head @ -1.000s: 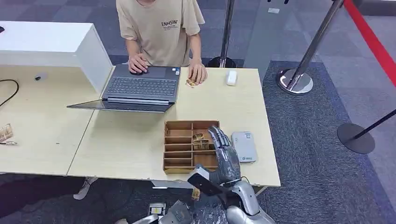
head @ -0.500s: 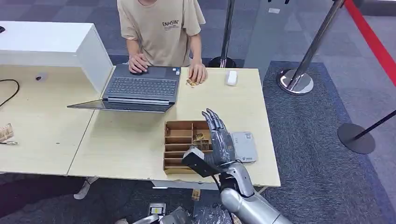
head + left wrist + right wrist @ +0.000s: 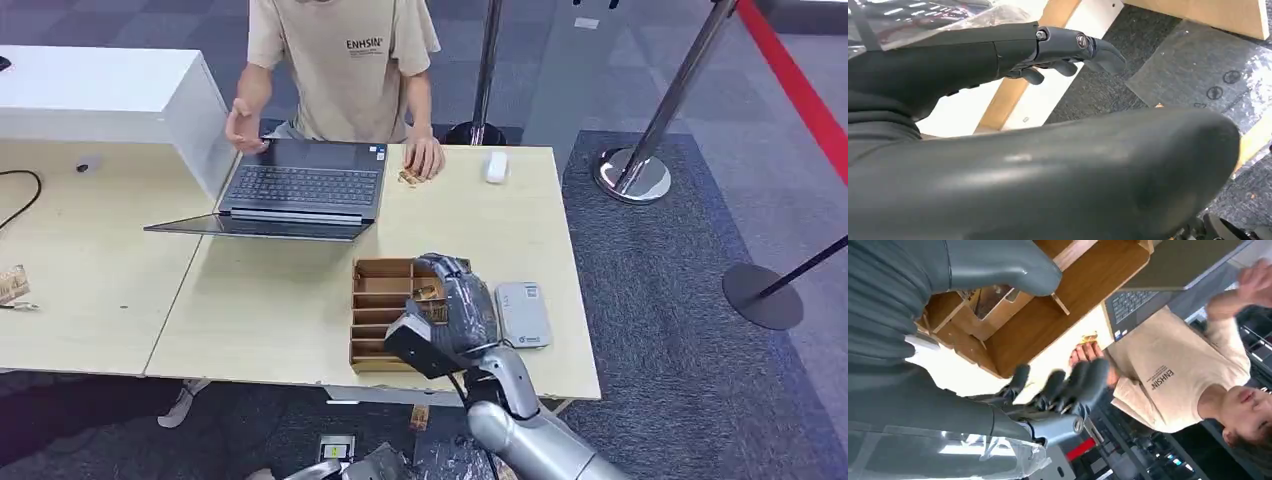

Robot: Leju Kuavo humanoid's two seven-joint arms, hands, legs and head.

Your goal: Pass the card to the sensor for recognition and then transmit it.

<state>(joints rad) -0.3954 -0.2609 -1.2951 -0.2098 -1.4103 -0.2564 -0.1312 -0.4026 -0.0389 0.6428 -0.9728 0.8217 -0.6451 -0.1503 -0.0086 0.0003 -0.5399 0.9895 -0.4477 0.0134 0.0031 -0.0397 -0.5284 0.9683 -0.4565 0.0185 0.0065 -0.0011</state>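
Note:
A wooden divided tray sits near the table's front edge, with small brown cards in its right-hand compartments. My right hand hovers over that right side, fingers bent down toward the cards and apart from the thumb. In the right wrist view the fingers and thumb have nothing between them above the tray. The grey sensor lies flat just right of the tray. My left hand hangs below the table edge, fingers loosely extended and holding nothing.
A person sits across the table behind an open laptop, one hand resting on the table by small cards, the other raised. A white device lies at the far edge. A white box stands far left; stanchion bases stand on the right.
My right hand rose a little over the tray, then bent its fingers down toward the cards. The person lifted one hand off the laptop.

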